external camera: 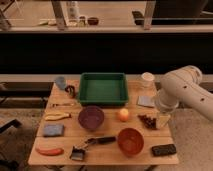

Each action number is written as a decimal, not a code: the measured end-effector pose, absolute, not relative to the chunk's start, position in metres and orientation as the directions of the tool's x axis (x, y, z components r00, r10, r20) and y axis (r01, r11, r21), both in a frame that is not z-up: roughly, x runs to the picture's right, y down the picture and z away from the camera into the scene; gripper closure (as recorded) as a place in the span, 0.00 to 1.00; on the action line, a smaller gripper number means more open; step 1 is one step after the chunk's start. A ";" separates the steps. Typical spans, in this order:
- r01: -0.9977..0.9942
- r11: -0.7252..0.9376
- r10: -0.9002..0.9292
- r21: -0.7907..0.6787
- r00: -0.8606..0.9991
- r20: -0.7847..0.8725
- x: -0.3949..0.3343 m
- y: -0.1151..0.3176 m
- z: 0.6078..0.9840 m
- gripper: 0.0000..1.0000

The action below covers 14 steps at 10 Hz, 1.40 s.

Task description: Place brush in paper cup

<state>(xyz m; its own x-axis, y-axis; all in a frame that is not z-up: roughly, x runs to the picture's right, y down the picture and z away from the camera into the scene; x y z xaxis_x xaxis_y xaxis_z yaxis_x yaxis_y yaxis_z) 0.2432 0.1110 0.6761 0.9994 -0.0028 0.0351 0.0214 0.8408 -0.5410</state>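
The brush (91, 144) lies near the table's front edge, left of centre, with its black handle pointing right and its dark bristle head at the lower left. The paper cup (147, 79) stands upright at the back right of the table, just right of the green tray. My gripper (162, 119) hangs from the white arm (184, 91) over the table's right side. It is in front of the cup, far to the right of the brush, and touches neither.
A green tray (102, 89) sits at the back centre with a blue-grey cup (60, 82) to its left. A purple bowl (91, 118), an orange fruit (123, 114) and a red bowl (130, 141) fill the middle. A black block (164, 149) lies at the front right, a banana (57, 116) and a blue sponge (53, 130) at the left.
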 end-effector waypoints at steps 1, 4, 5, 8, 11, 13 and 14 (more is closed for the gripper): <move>0.021 0.840 -0.001 -0.541 0.999 0.036 0.241 0.113 0.675 0.20; 0.057 0.842 -0.026 -0.536 0.998 0.066 0.233 0.116 0.672 0.20; 0.073 0.841 -0.036 -0.535 0.996 0.079 0.220 0.118 0.671 0.20; 0.124 0.838 -0.074 -0.531 0.991 0.115 0.185 0.124 0.667 0.20; 0.166 0.831 -0.101 -0.531 0.984 0.150 0.161 0.130 0.664 0.20; 0.202 0.825 -0.133 -0.527 0.977 0.165 0.138 0.136 0.661 0.20; 0.222 0.819 -0.146 -0.529 0.972 0.183 0.121 0.140 0.660 0.20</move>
<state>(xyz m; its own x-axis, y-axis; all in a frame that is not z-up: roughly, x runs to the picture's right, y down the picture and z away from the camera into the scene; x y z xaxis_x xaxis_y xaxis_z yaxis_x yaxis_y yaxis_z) 0.1208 0.1396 0.6600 0.9723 -0.1458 0.1826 0.2221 0.8192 -0.5288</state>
